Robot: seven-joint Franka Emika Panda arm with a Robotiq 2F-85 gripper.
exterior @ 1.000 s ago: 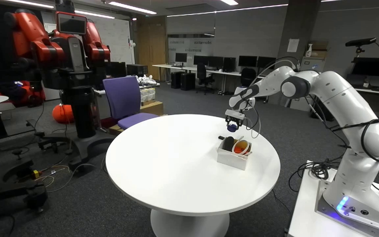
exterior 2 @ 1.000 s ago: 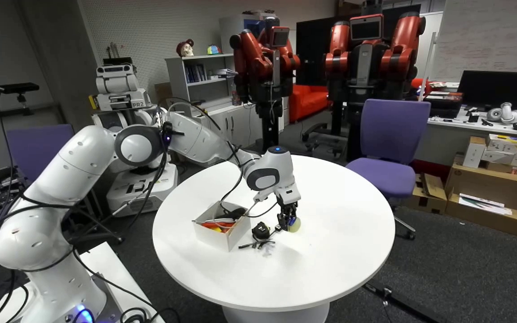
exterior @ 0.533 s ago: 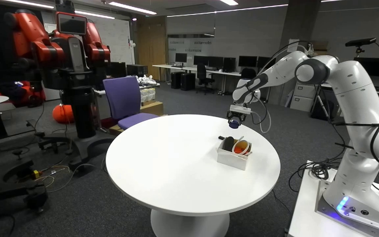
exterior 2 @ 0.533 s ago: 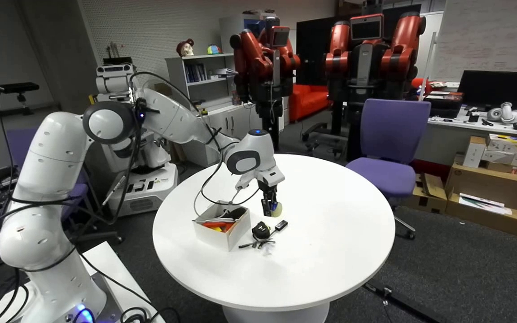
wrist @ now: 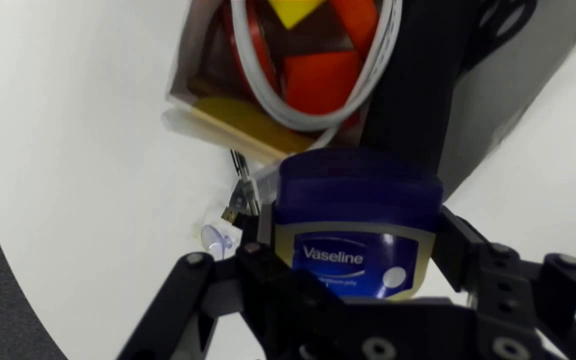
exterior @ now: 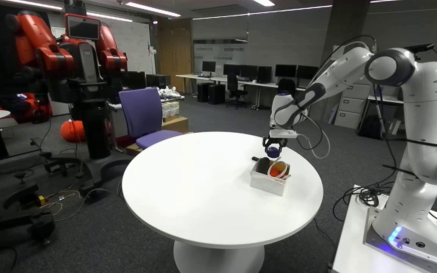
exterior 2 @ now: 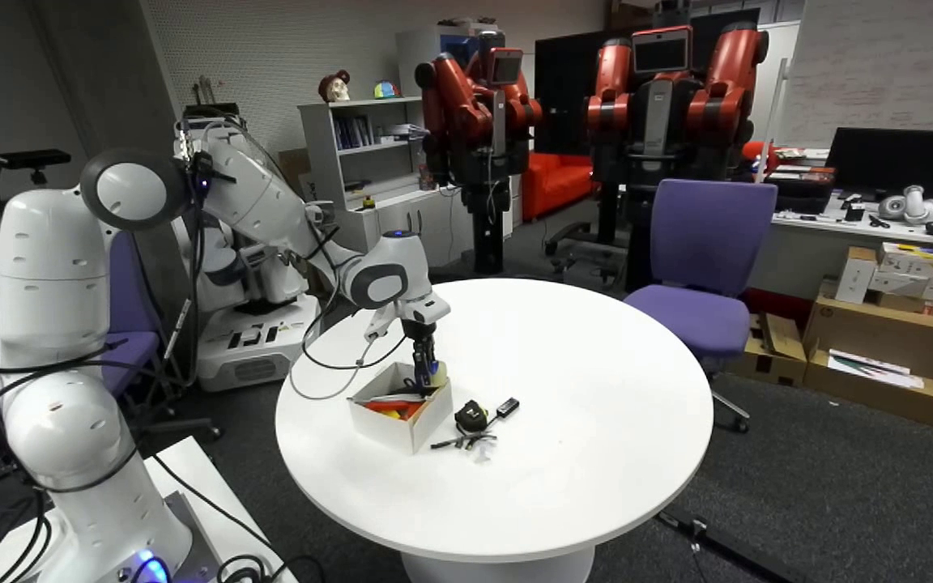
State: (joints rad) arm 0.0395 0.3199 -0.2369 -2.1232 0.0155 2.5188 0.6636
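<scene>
Going left to right in the wrist view, there's a little clear suction cup [wrist: 214,241] on the white table [wrist: 93,175], a USB plug [wrist: 229,215] just beside it, and then the gripper [wrist: 357,227], which has its fingers [wrist: 468,250] clamped on both sides of a jar [wrist: 360,220], so it's sitting dead centre between the jaws. The jar's wider side runs straight across from finger to finger, and the end with the dark blue lid [wrist: 358,192] points away from the palm, towards the stuff in the white box [exterior: 267,184]: a pale loop [wrist: 308,120], a red block [wrist: 324,80], then a long black item [wrist: 408,100] over to the right, partly behind the lid. Both exterior views put the jar right by the box's rim, but I can't tell if it's over the opening or just outside, or if anything touches. Only one arm [exterior: 431,117] working at this table btw, so no question which is nearer. As for writing, the label [wrist: 353,262] says "Vaseline" in white on blue, with a smaller line below where I can only really get "jelly". In an exterior view there's also lettering [exterior: 235,49] on the glass [exterior: 209,55] at the back, running backwards, looks like "informatics"
</scene>
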